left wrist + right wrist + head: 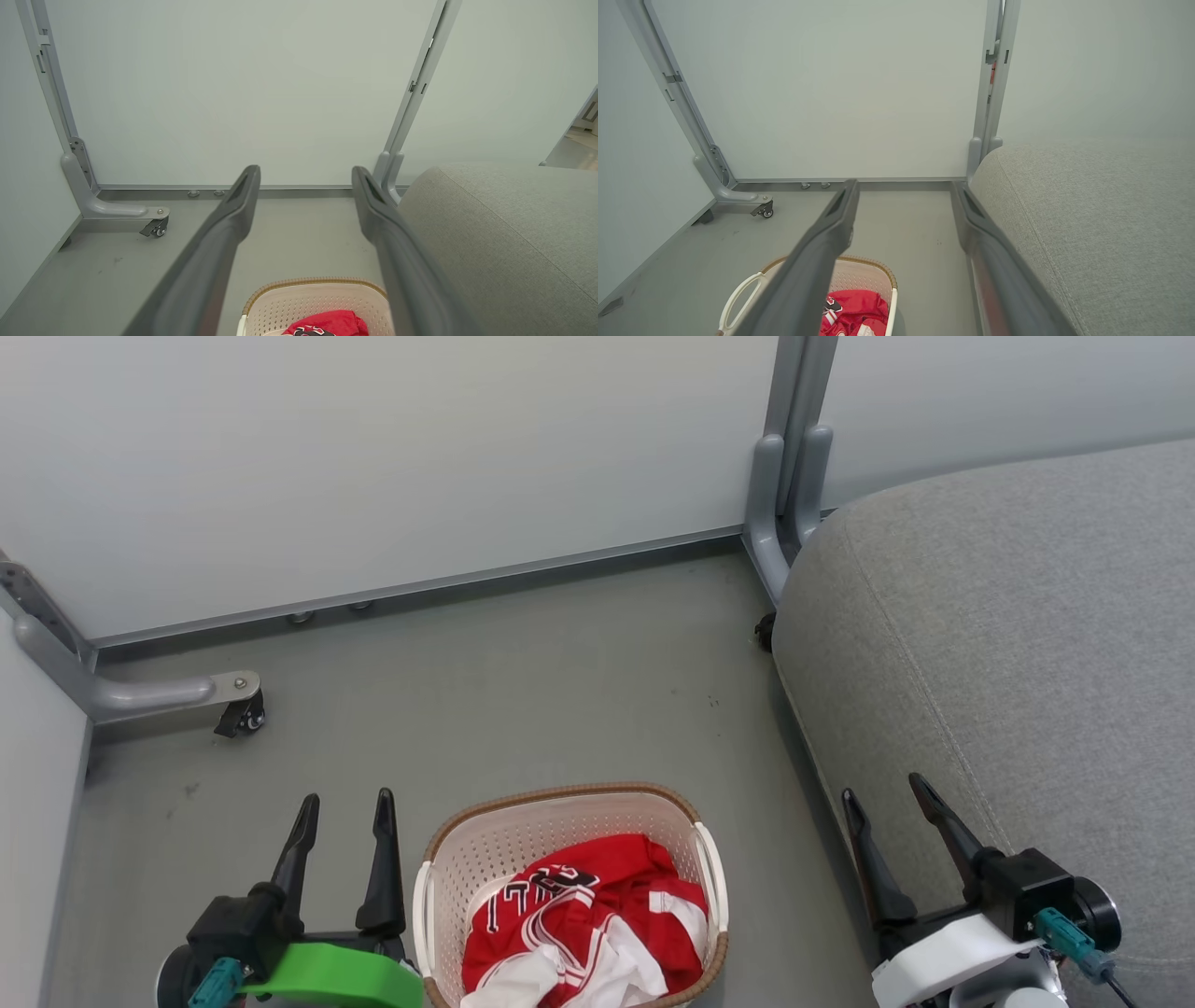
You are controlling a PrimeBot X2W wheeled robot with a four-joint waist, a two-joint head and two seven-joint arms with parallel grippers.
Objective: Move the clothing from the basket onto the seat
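Both arms low, nearest the camera. Left gripper point(347, 798) sits just left of the basket point(560, 793), fingers spread wide, nothing between them. Right gripper point(882, 786) sits between the basket and the seat point(1027, 663), close against the seat's front edge, also wide and empty.

Clothing point(597, 905) lies heaped inside the basket, red with white panels and striped trim, black lettering facing up toward the far end. None of it is on the seat. The basket stands on the grey floor point(523, 691), near the seat but not touching it.

Judgement: task not started; the step in hand is the 1st reach into the basket.
- Come down from above onto a raised red fold near the heap's middle.
- Keep the fingers clear of the rim and the white handles.
- Close fully on fabric, then lift straight up until the trailing cloth clears the rim, or the light basket may drag along.
- The right arm looks better placed, given its shorter carry to the seat.

Beyond, pale panels point(373, 457) meet at a grey post point(789, 476); a caster point(245, 714) stands at far left.

Unclear:
- The basket's near end is cut off at the head view's bottom edge.
- I cannot tell whether the tangled folds are 1 garment or 2.
- The lettering is unreadable.
- The basket base is hidden under cloth.
- The seat runs out of frame on the right.
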